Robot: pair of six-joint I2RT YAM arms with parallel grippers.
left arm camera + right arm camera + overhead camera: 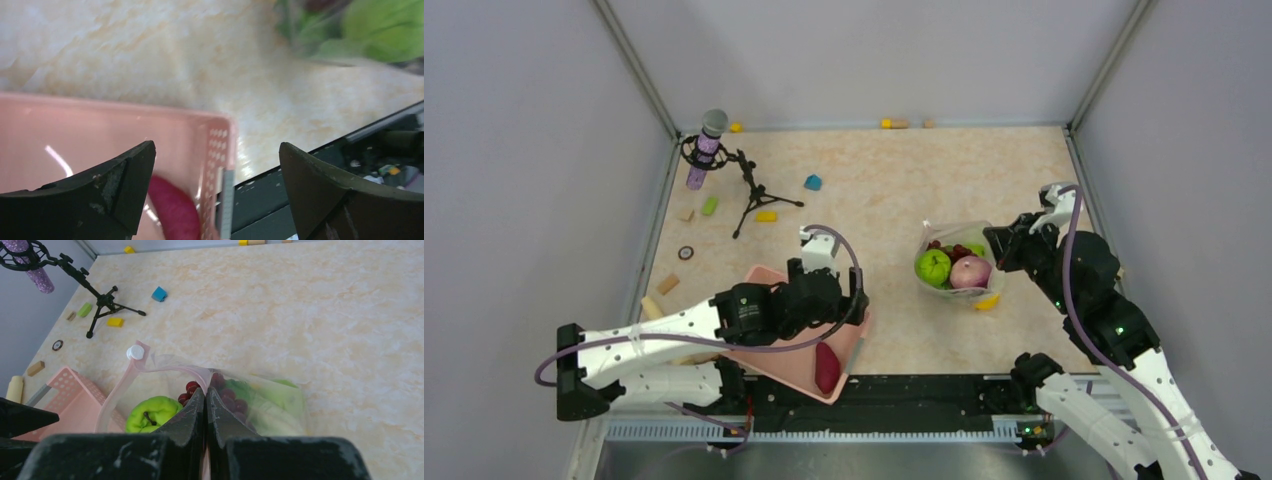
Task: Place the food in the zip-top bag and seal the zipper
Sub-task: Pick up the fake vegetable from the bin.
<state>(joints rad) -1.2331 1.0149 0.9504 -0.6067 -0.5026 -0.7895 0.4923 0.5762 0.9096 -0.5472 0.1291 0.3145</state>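
While R claw point(205, 390) pinches zipper point(117, 390) to hold bag point(270, 400) open, L claw point(216, 147) moves spread near sweet potato point(175, 212) in basket point(100, 130), prob. next pick.

One bag point(957, 229) is holding one green fruit point(932, 267), one onion point(970, 271), one lettuce point(272, 401) and one grape bunch point(227, 395). One basket point(100, 125) is carrying one sweet potato point(827, 367). One microphone point(708, 148) is standing on one tripod point(754, 195). One blue block point(813, 182), one green block point(710, 205) and one ring point(686, 253) are lying near it.
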